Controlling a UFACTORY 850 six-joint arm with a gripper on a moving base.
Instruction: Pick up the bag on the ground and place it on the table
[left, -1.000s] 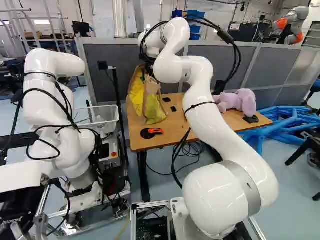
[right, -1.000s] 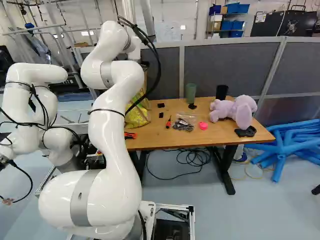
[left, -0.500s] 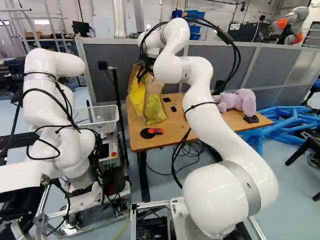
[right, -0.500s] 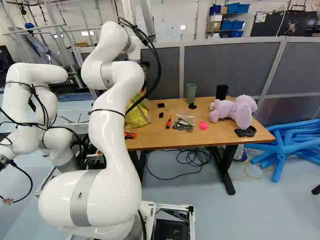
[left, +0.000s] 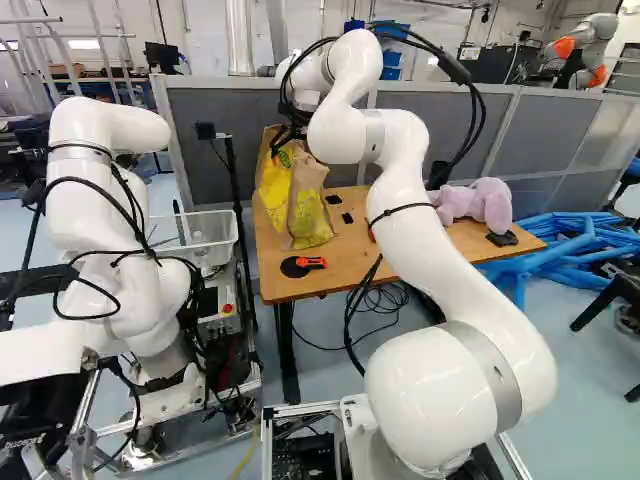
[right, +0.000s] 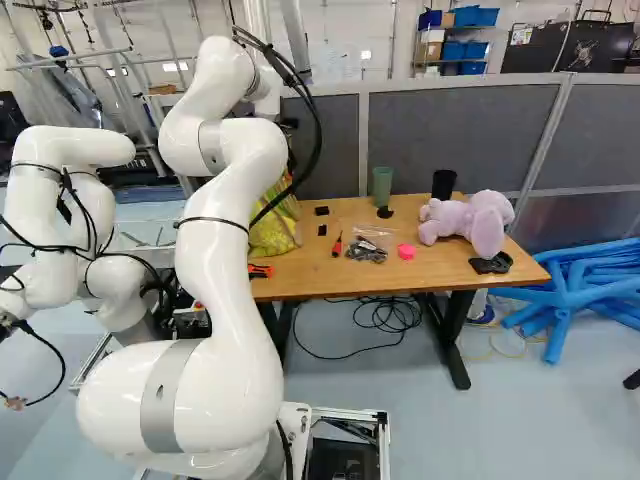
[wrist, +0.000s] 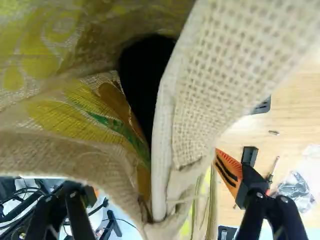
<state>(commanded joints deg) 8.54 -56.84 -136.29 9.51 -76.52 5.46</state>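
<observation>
L base view: only part of the gripper (left: 294, 128) shows past the arm (left: 400, 170), its tips too small to make out. R base view: the arm hides most of the bag (left: 311, 215) & the table's (right: 330, 275) near-L end. Wrist view: the bag's top runs off the edge, its inside is too dark to tell contents, & its cloth covers one fingertip. A metal bit (wrist: 273, 132) beside the bag is too small to ID, ditto bits in the clear packet (wrist: 295, 190). Another robot (right: 70, 150) is cut off at the R base view's edge.
</observation>
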